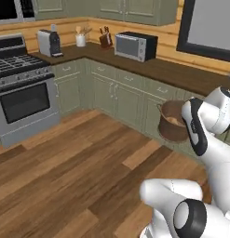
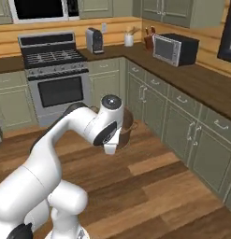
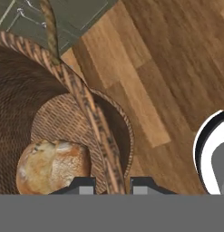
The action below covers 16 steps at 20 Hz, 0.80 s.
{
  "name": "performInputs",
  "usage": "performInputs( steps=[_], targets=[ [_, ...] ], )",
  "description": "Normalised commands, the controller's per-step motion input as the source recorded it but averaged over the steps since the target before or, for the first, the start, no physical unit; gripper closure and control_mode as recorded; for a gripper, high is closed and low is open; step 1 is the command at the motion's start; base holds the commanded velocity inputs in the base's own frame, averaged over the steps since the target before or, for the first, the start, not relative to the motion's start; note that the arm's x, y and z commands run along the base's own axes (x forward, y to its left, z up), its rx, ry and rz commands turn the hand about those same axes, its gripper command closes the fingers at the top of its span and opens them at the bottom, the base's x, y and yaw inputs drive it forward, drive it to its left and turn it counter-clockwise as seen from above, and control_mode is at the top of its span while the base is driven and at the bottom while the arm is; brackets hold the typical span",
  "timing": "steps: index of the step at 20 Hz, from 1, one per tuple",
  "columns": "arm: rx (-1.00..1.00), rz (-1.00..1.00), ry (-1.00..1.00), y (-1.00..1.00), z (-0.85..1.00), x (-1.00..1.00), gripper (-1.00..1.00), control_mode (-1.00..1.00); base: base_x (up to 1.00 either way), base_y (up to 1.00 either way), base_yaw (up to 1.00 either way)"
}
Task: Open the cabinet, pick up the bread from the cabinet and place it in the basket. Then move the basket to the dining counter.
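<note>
Basket [image 1: 173, 122] is seen in the left base view, hanging in the air off the floor beside the white arm, in front of the lower cabinets [image 1: 114, 95], with a pale lump just visible inside its rim; the dark bench [image 1: 149, 65] above carries a microwave [image 1: 135, 45] and a coffee machine [image 1: 49, 42], and a stove [image 1: 21, 88] stands to the left. In the right base view the basket [image 2: 127, 127] is mostly hidden behind the wrist, only its brown rim and side showing, above the wooden floor [image 2: 149, 186] and well apart from any bench. In the hand view the bread [image 3: 52, 166] is seen lying on the woven bottom of the basket [image 3: 22, 90], and the thick braided rim [image 3: 93, 118] runs straight down between the two dark fingertips, so the pincer [image 3: 112, 185] is judged to be clenched on the rim. As far as can be judged, the bread has been put in the basket and the basket has been lifted; what is left is to carry it to the dining counter and set it down there.
</note>
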Motion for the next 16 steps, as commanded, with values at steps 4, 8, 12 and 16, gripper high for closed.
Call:
performInputs(
  steps=[4, 8, 12, 16],
  targets=[
    [0.00, 0.00, 0.00, 0.00, 0.00, 0.00, 1.00, 1.00, -0.13, 0.00, 1.00],
    [0.00, 0.00, 0.00, 0.00, 0.00, 0.00, 1.00, 1.00, -0.14, 0.00, 1.00],
    [0.00, 0.00, 0.00, 0.00, 0.00, 0.00, 1.00, 1.00, -0.05, 0.00, 0.99],
    [0.00, 0.00, 0.00, 0.00, 0.00, 0.00, 1.00, 1.00, 0.46, -0.04, 0.89]
  ],
)
